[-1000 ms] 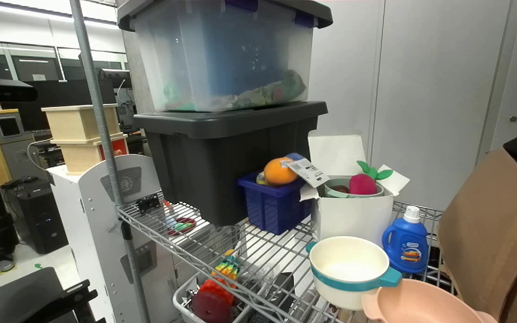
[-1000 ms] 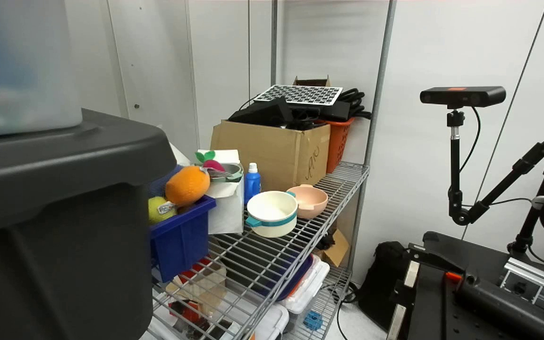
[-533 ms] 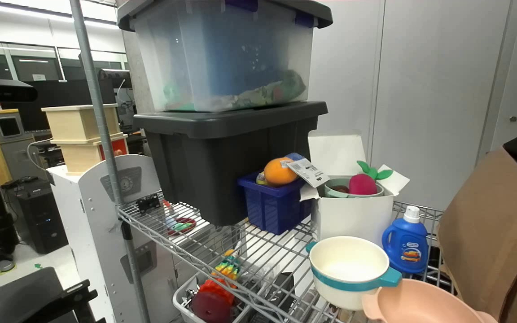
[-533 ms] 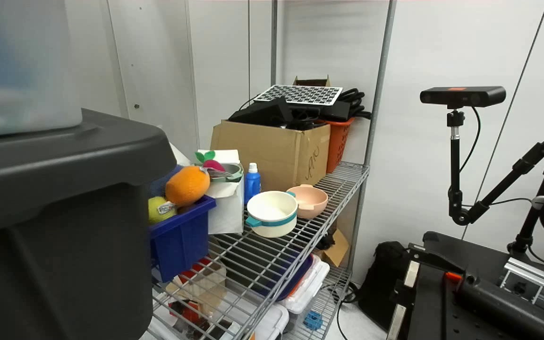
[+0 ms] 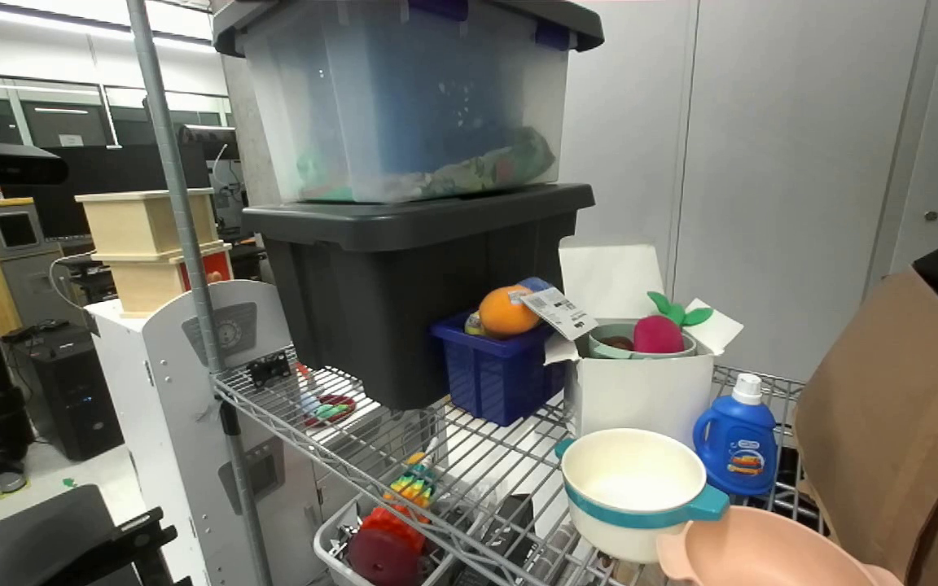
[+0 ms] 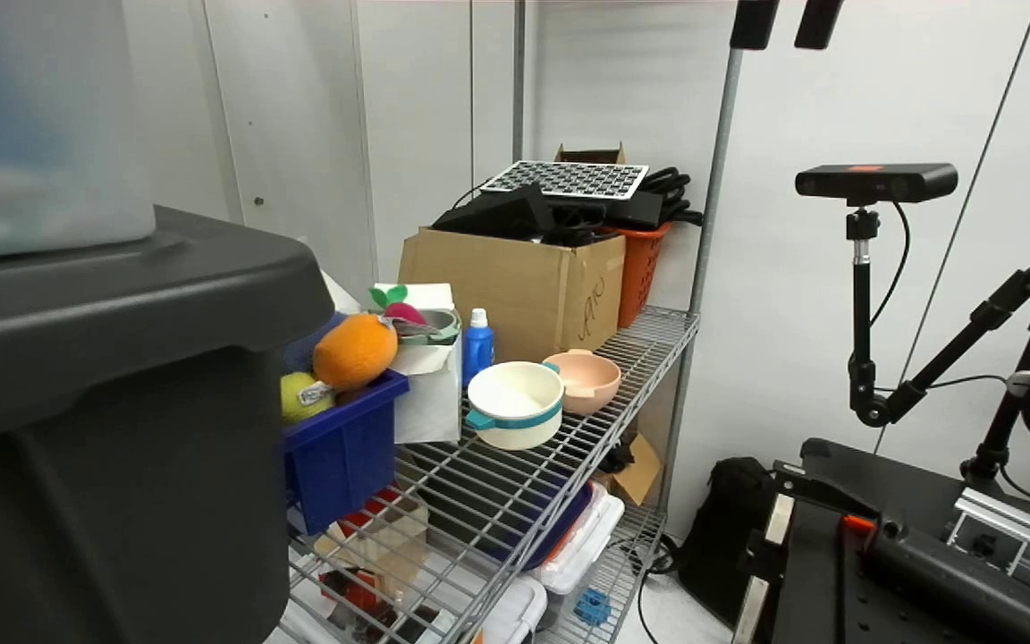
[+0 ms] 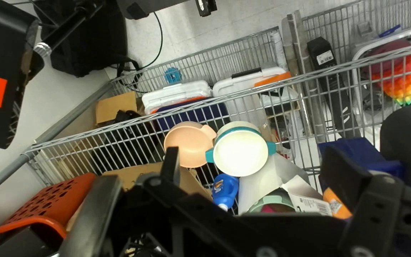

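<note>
Basic wire shelf (image 6: 515,501), all grid and gaps, and pretty loaded tbh. Big dark tote (image 5: 387,309) toward one end, with a blue basket (image 5: 493,378) right beside it. Next along, an open white box (image 5: 640,399), then a blue bottle (image 5: 736,448) close by. Cream-and-teal pot (image 5: 624,517) nearer the outer edge, peach bowl (image 6: 585,389) just beside it. Further down, a big cardboard box (image 6: 519,291), plus an orange basket (image 6: 645,273) past that.

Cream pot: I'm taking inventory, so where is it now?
In an exterior view, the cream pot sits right of centre on the wire shelf, just left of the peach bowl, in front of the white box.
</note>
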